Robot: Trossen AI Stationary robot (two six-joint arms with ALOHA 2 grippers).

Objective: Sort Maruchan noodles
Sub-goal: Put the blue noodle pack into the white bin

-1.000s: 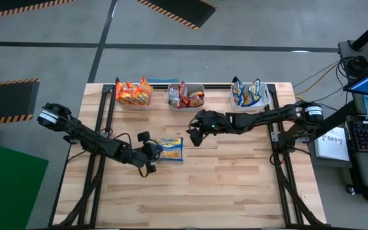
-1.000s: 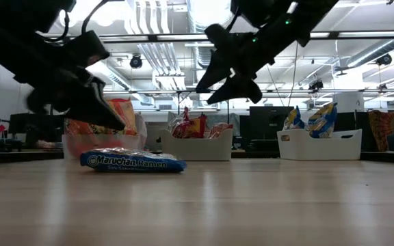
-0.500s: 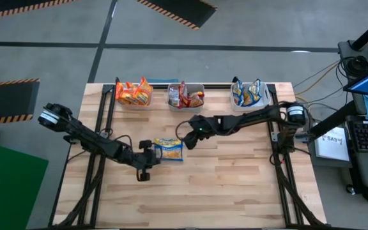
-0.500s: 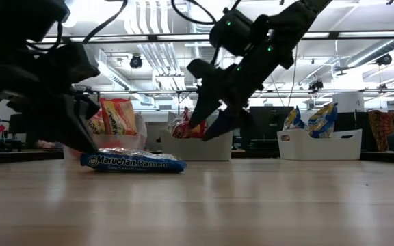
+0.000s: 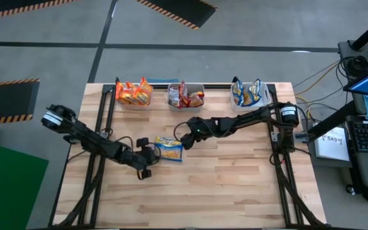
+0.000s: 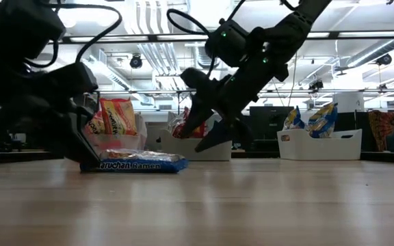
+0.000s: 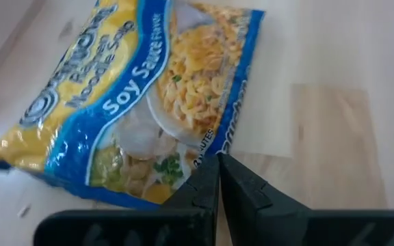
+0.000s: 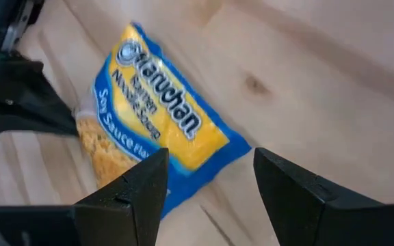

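One blue-and-yellow Maruchan noodle packet (image 5: 169,148) lies flat on the wooden table (image 5: 222,185), left of centre. My left gripper (image 5: 153,153) is shut, and its tips are down at the packet's left edge (image 7: 204,147). My right gripper (image 5: 185,139) is open. It hovers just right of the packet's right end, slanting down toward it and clear of the table (image 6: 207,137). In the right wrist view the packet (image 8: 159,130) lies ahead of the open fingers. My left gripper's shut fingertips (image 7: 216,162) meet the packet's left edge (image 8: 81,126), slanting down from the table's left. Nothing is pinched between them. The packet lies flat on the table.
Three bins stand along the far edge: one with orange packets (image 5: 133,94), one with red packets (image 5: 185,96), one with blue packets (image 5: 249,93). Bare wood lies toward the near edge and the right.
My right gripper has come down and toward the table's left, rolling at the wrist, to just beside the packet's right end. It has stayed open. My left gripper has sunk from above the packet's left end to table height. The packet has kept its place.
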